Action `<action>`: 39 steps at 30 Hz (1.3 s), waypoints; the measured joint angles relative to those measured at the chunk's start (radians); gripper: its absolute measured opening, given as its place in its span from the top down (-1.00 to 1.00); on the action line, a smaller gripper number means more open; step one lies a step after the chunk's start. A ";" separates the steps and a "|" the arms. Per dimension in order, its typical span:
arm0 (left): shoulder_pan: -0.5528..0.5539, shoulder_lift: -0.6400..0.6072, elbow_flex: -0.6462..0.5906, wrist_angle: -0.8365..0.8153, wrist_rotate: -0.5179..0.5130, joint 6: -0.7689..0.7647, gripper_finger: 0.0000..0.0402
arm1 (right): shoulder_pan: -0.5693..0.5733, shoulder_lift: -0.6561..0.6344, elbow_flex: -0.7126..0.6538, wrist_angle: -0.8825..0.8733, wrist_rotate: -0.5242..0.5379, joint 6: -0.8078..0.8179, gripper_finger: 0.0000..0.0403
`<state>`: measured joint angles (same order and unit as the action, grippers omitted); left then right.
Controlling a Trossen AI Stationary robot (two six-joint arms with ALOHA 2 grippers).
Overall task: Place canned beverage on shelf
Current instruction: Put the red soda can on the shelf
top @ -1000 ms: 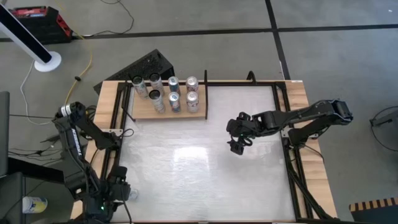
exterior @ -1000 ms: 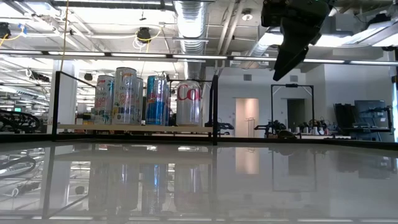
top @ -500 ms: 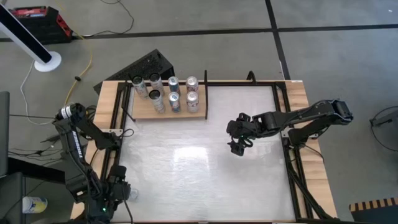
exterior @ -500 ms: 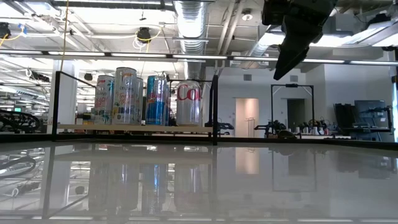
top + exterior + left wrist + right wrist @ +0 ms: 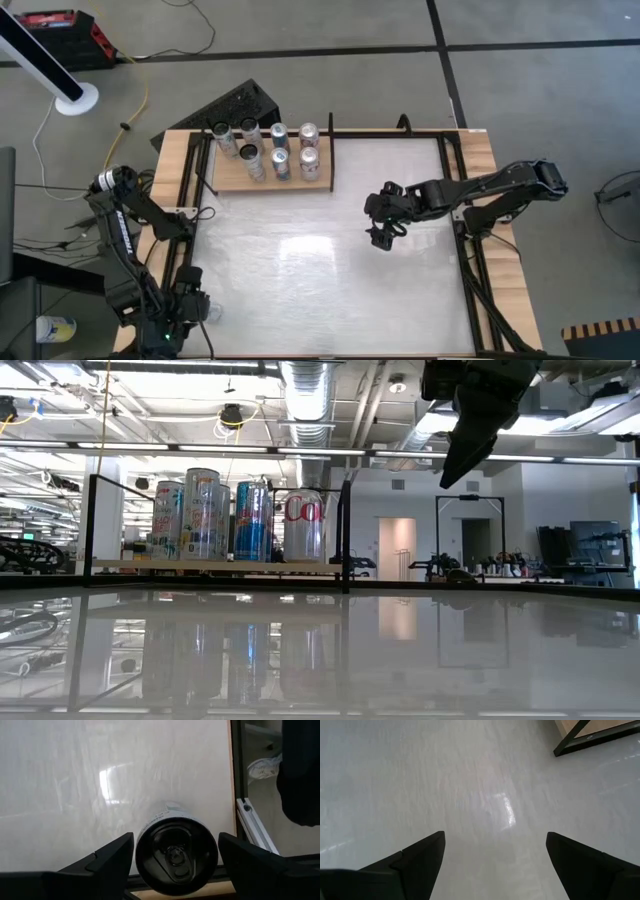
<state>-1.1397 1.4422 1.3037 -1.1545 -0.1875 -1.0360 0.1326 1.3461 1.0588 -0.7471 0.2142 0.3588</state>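
The left gripper (image 5: pixel 175 852) stood with its 2 fingers (image 5: pixel 102 862) spread wide to either side of an upright can (image 5: pixel 176 854), the can's top squarely between them but neither finger seen touching it, at the table's (image 5: pixel 330 260) near left corner. From there the shelf (image 5: pixel 232 178), already carrying 7 cans (image 5: pixel 279 150), lay well apart along the same left side at the far edge, so the left arm looked the nearer one to carry this can there. The right gripper (image 5: pixel 381 236) hung above mid-table, its fingers parted around nothing.
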 joint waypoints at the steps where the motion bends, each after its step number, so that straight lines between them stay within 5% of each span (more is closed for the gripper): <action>1: 0.000 0.000 0.000 0.000 0.000 -0.007 -0.36 | 0.000 0.000 0.000 0.000 0.000 0.000 -0.85; 24: 0.024 -0.002 -0.041 0.039 0.096 -0.036 -0.32 | 0.000 0.000 0.000 0.000 0.000 0.000 -0.85; 32: 0.056 -0.003 -0.039 -0.014 0.124 -0.026 -0.16 | -0.004 0.000 0.000 0.000 0.000 0.000 -0.85; 39: 0.179 -0.001 0.050 -0.178 0.101 0.164 -0.16 | -0.004 0.000 0.000 0.000 0.000 0.000 -0.85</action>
<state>-0.9603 1.4410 1.3535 -1.3330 -0.0868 -0.8716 0.1287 1.3464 1.0588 -0.7475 0.2146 0.3588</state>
